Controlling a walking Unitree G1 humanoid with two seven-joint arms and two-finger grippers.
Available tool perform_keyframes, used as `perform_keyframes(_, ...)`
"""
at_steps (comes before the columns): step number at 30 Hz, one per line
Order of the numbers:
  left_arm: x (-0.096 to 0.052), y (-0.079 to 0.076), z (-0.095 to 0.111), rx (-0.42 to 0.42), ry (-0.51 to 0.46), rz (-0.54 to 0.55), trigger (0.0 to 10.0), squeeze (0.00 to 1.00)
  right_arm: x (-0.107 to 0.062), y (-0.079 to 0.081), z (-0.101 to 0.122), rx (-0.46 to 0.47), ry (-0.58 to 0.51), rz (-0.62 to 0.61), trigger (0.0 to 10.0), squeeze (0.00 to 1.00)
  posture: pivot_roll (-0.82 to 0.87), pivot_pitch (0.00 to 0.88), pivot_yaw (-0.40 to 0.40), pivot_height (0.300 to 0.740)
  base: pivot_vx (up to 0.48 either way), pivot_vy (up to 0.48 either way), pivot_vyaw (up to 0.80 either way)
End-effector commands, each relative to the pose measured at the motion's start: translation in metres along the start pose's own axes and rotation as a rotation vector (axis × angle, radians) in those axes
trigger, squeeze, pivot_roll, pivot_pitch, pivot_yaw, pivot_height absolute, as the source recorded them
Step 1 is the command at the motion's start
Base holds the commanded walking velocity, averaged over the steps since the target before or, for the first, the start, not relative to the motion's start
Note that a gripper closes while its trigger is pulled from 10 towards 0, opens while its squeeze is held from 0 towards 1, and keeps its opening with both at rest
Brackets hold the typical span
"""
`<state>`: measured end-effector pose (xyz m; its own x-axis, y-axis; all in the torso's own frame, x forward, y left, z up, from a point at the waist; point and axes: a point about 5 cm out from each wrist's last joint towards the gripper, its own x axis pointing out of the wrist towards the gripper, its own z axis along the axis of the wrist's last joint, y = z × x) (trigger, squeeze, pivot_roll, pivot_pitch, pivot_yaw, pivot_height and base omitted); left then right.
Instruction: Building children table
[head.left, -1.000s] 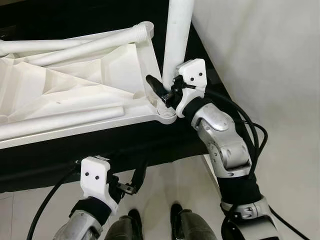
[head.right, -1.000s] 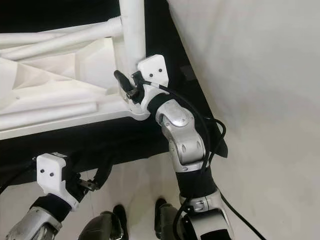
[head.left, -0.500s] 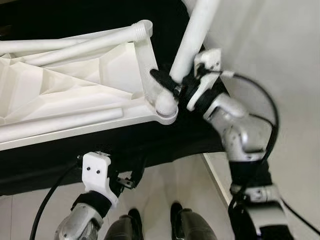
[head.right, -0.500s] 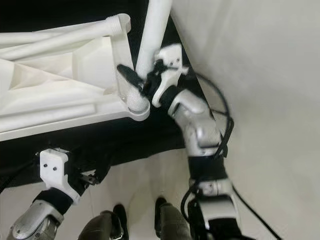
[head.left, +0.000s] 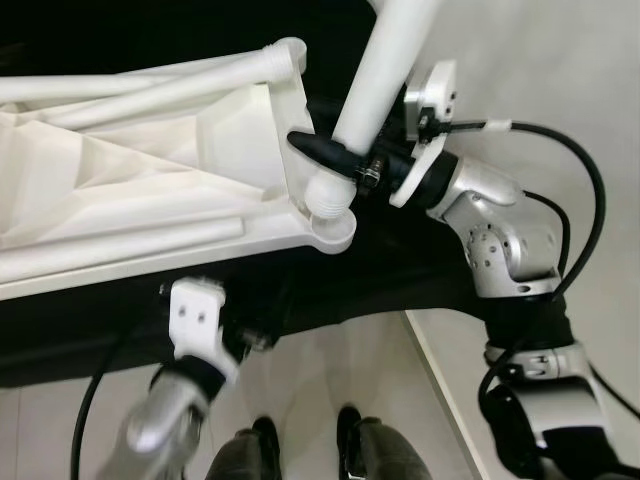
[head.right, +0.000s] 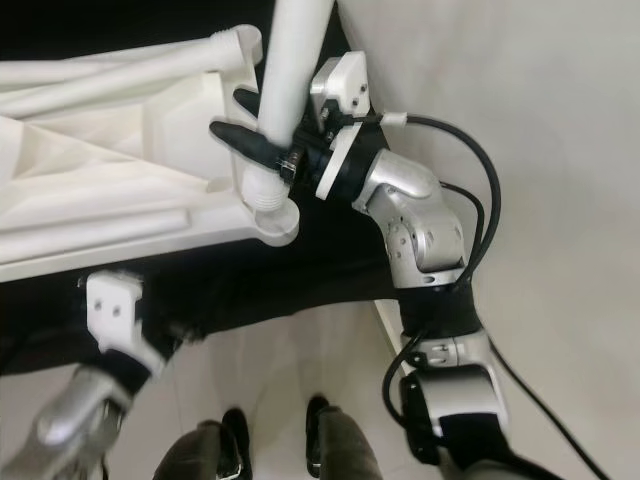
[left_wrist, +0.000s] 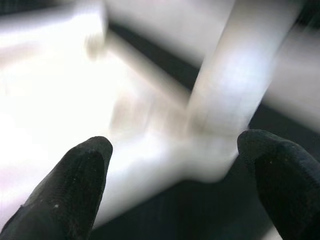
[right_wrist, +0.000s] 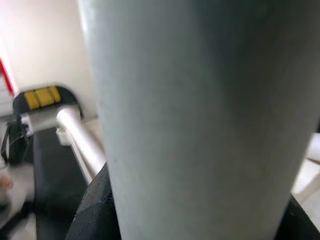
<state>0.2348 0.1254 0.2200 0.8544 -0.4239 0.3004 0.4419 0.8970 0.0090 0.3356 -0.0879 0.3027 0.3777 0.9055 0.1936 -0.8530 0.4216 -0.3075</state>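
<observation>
1. One white table leg (head.left: 385, 70) is pinched in the right pincer (head.left: 345, 160), fingers closed round it just above the corner socket (head.left: 330, 205) of the upturned kids' table (head.left: 150, 190). Leg is tilted, top leaning away from the table body, foot end at or in the socket; can't tell if seated.
2. Table lies underside up on a black surface (head.left: 380, 280), ribs showing. Spare legs: some (head.left: 150, 85) along the far edge from the socket corner, one (head.left: 120, 245) along the near edge.
3. Left pincer (left_wrist: 175, 165) hangs low, near side of the socket corner, blurred; fingers spread apart, holding nothing. Left wrist view looks at the leg-and-socket joint.
4. Handling, my guess: hollow moulded plastic, so light and stiff, but smooth and round, likely to spin or slip in a two-finger pinch. Not fragile, tho threads could cross if forced while tilted.
5. Where to grip: low on the leg, close to the socket, as now; gives best control of angle. Straighten the leg upright over the socket before twisting or pushing.
6. Table itself is light, may skid on the black surface; left pincer could brace the edge beside the socket.
</observation>
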Motion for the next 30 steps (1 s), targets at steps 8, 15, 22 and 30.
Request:
perform_keyframes(8, 0.031, -0.018, 0.096, 0.017, -0.32, -0.436, 10.0, 0.0, 0.026, -0.008, -0.025, -0.116, 0.163, -0.203, 10.0, 0.0, -0.03, 0.098, -0.01, 0.74, 0.0, 0.0, 0.0)
perform_keyframes(15, 0.052, -0.004, 0.122, 0.096, -0.406, -0.395, 10.0, 0.0, 0.038, -0.002, -0.03, -0.172, 0.187, -0.199, 10.0, 0.0, -0.03, 0.065, 0.001, 0.74, 0.0, 0.0, 0.0)
perform_keyframes(22, 0.067, 0.006, 0.135, 0.081, -0.467, -0.314, 10.0, 0.0, 0.044, 0.011, -0.04, -0.167, 0.201, -0.17, 10.0, 0.0, -0.05, 0.035, 0.007, 0.74, 0.0, 0.0, 0.0)
perform_keyframes(30, 0.075, 0.0, 0.13, 0.051, -0.455, -0.36, 10.0, 0.0, 0.036, -0.023, -0.043, 0.024, 0.199, -0.463, 10.0, 0.0, -0.06, 0.028, 0.006, 0.74, 0.0, 0.0, 0.0)
